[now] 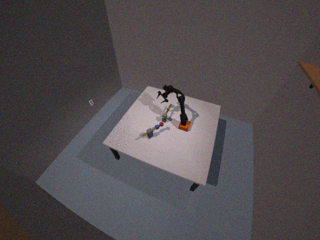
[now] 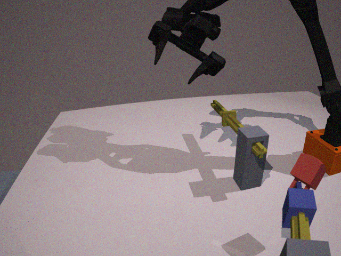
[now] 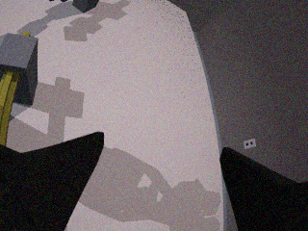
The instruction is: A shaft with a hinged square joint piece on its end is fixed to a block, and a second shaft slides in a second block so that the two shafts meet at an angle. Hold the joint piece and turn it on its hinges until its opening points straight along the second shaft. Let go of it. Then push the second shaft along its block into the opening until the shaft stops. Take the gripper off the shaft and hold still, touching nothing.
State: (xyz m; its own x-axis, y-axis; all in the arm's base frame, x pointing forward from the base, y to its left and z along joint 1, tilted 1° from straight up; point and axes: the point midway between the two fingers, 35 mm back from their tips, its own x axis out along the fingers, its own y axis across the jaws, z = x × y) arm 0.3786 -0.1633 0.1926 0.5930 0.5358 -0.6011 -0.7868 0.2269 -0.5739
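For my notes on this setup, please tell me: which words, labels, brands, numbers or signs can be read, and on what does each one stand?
None: no text can be read in any view.
The orange base shows only small dark dots, no letters.
The wall socket shows dark spots, too small to tell whether it has markings.

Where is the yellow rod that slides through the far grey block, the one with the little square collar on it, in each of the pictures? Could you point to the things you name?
Top: near the middle, the yellow rod (image 1: 167, 110) (image 2: 234, 122) (image 3: 5, 108) below the gripper (image 1: 162, 98) (image 2: 171, 73) (image 3: 165, 146).
Exterior: right of centre, slanting.
Wrist: at the left edge, partly cut off.
Shared landmark: the grey block (image 1: 164, 117) (image 2: 245, 159) (image 3: 18, 52) it passes through.
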